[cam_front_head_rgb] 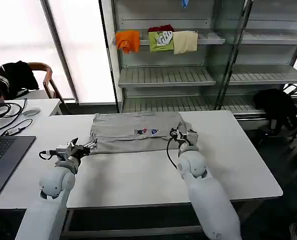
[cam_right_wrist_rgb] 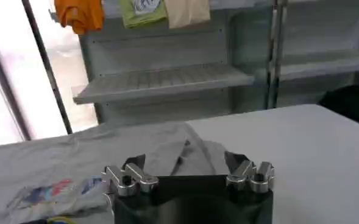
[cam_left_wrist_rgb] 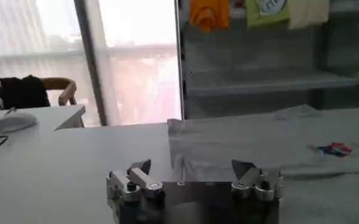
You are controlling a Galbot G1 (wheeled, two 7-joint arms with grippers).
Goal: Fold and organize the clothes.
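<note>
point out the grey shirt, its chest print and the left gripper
grey shirt (cam_front_head_rgb: 123, 131), head view, bare cloth left of centre
chest print (cam_front_head_rgb: 146, 131), head view, its coloured marks
left gripper (cam_front_head_rgb: 87, 146), head view, between its fingertips

The head view looks forward and down from above both arms, taking in the whole white table (cam_front_head_rgb: 138, 175) and the metal shelving (cam_front_head_rgb: 188, 75) behind. Each wrist view sits low, just behind its own gripper, facing across the tabletop toward the shelving. All three share the grey shirt (cam_front_head_rgb: 133, 131) and the hung coloured garments (cam_front_head_rgb: 157, 40).
</note>
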